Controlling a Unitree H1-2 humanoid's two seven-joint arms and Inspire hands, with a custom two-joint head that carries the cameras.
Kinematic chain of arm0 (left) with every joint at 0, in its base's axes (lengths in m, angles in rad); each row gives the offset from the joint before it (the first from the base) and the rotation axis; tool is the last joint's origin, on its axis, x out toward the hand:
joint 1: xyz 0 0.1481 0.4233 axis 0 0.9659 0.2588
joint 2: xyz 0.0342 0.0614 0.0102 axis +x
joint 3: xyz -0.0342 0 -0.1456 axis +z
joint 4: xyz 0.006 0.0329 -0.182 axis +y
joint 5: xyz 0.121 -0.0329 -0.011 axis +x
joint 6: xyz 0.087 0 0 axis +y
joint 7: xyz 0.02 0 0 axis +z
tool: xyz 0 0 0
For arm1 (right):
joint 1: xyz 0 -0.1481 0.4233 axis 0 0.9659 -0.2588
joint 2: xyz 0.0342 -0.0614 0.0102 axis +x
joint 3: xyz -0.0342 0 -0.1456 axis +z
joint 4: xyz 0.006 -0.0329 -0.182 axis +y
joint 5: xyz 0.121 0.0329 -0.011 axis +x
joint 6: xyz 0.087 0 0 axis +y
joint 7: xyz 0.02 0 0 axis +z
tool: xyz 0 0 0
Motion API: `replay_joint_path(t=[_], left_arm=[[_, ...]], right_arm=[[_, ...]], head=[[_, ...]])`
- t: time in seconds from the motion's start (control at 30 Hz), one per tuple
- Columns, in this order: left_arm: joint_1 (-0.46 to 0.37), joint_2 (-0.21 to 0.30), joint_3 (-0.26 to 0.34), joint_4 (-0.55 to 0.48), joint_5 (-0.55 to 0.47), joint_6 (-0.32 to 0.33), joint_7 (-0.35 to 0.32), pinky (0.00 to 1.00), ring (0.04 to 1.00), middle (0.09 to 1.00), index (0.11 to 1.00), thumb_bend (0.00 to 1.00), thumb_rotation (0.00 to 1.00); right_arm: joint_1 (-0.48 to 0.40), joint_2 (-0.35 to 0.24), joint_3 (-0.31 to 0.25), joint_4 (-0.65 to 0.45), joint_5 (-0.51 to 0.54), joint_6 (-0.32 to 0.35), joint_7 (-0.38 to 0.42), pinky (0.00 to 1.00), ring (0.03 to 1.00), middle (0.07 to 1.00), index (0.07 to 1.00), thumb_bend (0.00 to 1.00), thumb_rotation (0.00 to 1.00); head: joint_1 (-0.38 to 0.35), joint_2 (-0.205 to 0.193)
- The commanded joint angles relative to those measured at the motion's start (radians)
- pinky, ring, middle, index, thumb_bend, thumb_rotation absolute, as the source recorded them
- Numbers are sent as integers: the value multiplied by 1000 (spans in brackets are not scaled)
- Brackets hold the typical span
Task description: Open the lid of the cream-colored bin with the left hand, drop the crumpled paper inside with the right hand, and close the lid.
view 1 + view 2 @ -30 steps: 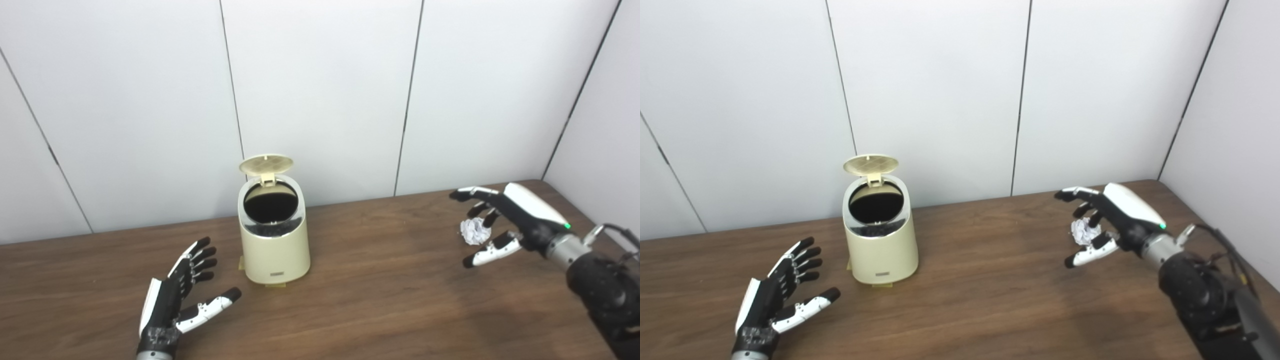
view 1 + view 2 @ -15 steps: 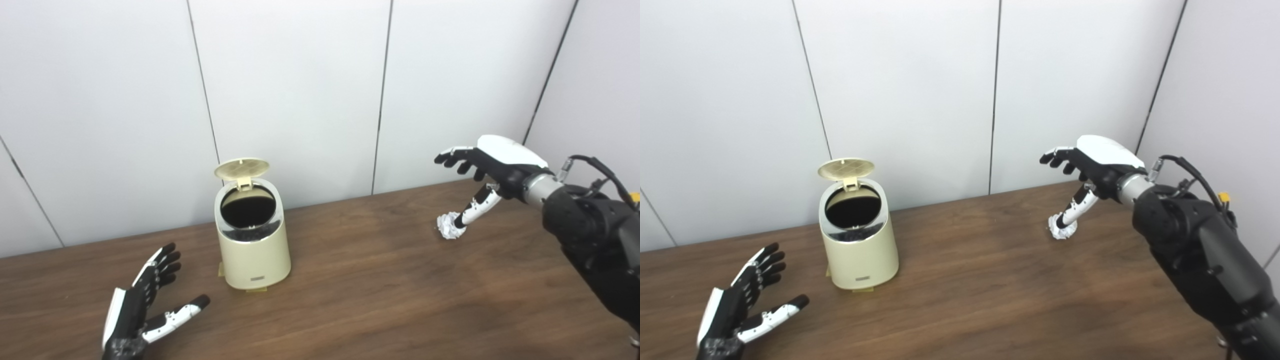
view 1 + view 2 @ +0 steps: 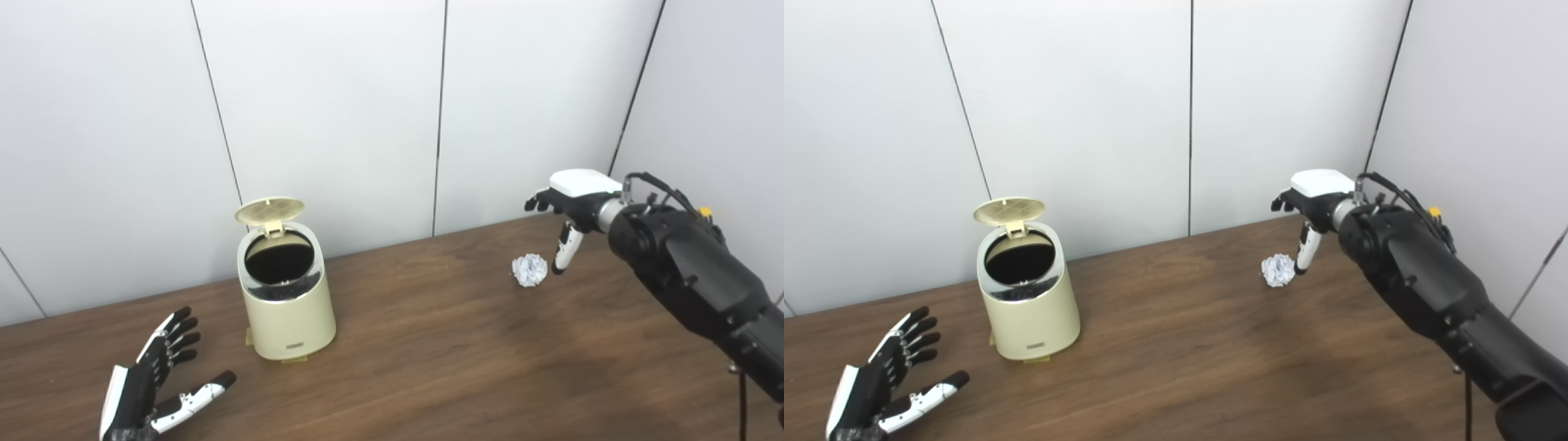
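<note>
1. Right, the wooden tabletop fills the lower half of both views, with pale wall panels standing behind it and a side wall closing the corner on the right.
2. Next in size, the right arm, black and bulky, reaches in from the lower right toward the far right part of the tabletop.
3. Over on the left stands the cream bin, upright, with a chrome ring round its dark mouth.
4. Its lid is up, hinged at the back edge and tipped toward the wall, ribbed underside on show.
5. The left hand sits low at the front left corner, palm turned inward, fingers spread and thumb out, gripping nothing. It is near the bin's left front side but clear of it.
6. The right hand hangs above the far right of the tabletop, white back upward, fingers loosely extended toward the wall and thumb pointing down. It is open too, with nothing in its grasp.
7. Smallest of all, the crumpled paper lies on the tabletop just beside the tip of that thumb; whether they touch, I cannot tell. It is well apart from the bin.
</note>
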Motion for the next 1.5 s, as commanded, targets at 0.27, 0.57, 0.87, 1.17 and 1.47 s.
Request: replay_joint_path(t=[0.27, 0.57, 0.87, 1.17, 1.47], left_arm=[[17, 10, 1, -60, 17, 30, 4, 711, 805, 873, 915, 822, 193], [22, 15, 4, -86, 16, 60, 2, 725, 813, 865, 911, 809, 167], [27, 13, 4, -96, 13, 69, 1, 755, 823, 859, 908, 805, 160], [30, 20, 4, -94, 15, 61, 0, 739, 818, 853, 901, 790, 200], [32, 25, 7, -85, 3, 48, -5, 765, 828, 851, 893, 777, 200]], right_arm=[[-67, 33, -5, 180, 24, -92, -98, 444, 601, 739, 819, 879, 130], [-57, 67, 36, 252, -9, -71, -98, 661, 748, 802, 829, 865, 192], [-51, 72, 41, 312, -11, -87, -131, 648, 754, 812, 834, 856, 220], [-32, 82, 35, 317, 17, -108, -142, 597, 710, 774, 815, 844, 197], [-20, 93, 2, 318, 90, -127, -173, 499, 563, 614, 512, 546, 134]], head=[[13, 14], [19, 23], [27, 31], [26, 39], [26, 50]])
